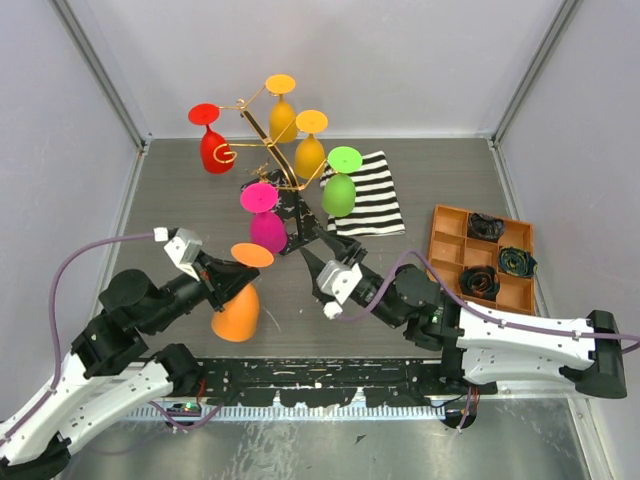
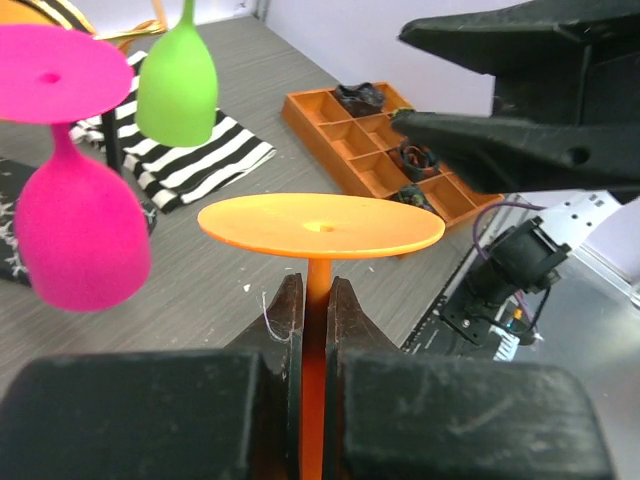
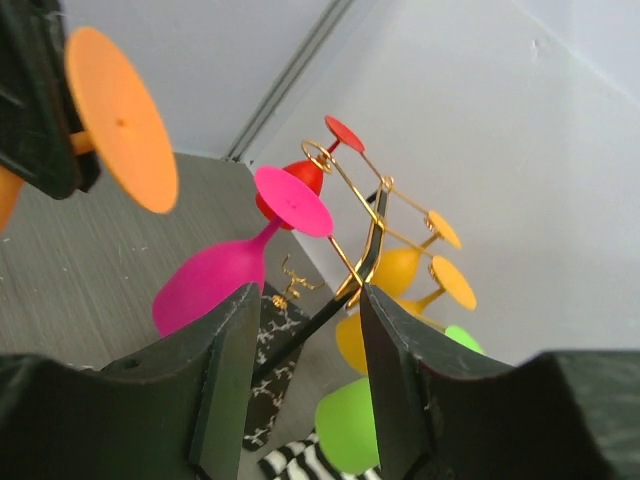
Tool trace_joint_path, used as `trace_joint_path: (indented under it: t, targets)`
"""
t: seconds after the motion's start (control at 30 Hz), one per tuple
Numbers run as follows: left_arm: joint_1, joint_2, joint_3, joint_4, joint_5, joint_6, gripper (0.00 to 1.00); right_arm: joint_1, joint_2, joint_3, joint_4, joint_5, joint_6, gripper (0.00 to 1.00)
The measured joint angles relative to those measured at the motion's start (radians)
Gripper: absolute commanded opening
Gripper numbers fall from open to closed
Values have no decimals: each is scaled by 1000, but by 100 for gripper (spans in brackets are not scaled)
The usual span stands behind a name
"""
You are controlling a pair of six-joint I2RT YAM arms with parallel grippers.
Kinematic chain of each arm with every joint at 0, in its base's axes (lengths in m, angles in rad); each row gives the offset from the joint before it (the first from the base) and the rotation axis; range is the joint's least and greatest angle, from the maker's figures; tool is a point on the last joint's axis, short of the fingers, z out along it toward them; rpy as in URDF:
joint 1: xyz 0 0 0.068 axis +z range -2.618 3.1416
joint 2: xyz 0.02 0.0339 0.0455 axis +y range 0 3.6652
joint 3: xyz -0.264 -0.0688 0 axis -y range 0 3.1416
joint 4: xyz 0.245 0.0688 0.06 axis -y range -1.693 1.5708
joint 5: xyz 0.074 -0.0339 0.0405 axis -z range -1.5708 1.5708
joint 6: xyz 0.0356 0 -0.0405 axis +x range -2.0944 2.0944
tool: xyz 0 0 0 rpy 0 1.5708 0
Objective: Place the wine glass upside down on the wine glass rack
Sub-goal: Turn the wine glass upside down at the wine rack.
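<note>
We see a grey table (image 1: 450, 180) enclosed by pale walls (image 1: 400, 60). The rack (image 1: 275, 155) stands at the rear centre-left of the table on its black veined base. Five glasses hang from its arms, each foot up and bowl down: a red glass (image 1: 215, 150) at the left, two yellow glasses (image 1: 283, 115) (image 1: 308, 150) at the rear, a green glass (image 1: 340, 190) at the right and a pink glass (image 1: 265, 225) at the front.

The orange glass (image 1: 238, 300) is not on the rack. It is held in front of the rack toward the left arm, inverted, with its flat foot on top and its bowl below. The bowl rim is clear of the table. In the left wrist view its foot lies near the pink glass but apart from it.

The left gripper (image 2: 316, 305) is closed on the orange stem just under the foot, with one finger on each side of the stem.

The right gripper (image 3: 305, 380) is parted and holds nothing. It points toward the rack base, and in the right wrist view we see the rack stem through the gap between its fingers.

A striped cloth (image 1: 375, 195) lies right of the rack, under the green glass. An orange tray (image 1: 437, 245) with compartments sits at the right side of the table and holds dark coiled items (image 1: 479, 282).
</note>
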Motion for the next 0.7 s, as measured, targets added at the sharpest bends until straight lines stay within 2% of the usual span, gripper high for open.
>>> trace_joint_path:
  t: [0.13,0.33,0.53,0.7]
  targets:
    - [0,-61,-37,-27,-75,0,0,-11,-17,3,-51,72,180,52]
    - [0,-60,-43,-50,-165,31,0,-103,32,60,-194,56,443,56]
    - [0,-41,-67,-6,-256,61,0,-317,124,104,-252,-128,662,57]
    - [0,-42,-139,105,-359,113,0,-456,238,127,-247,-266,788,57]
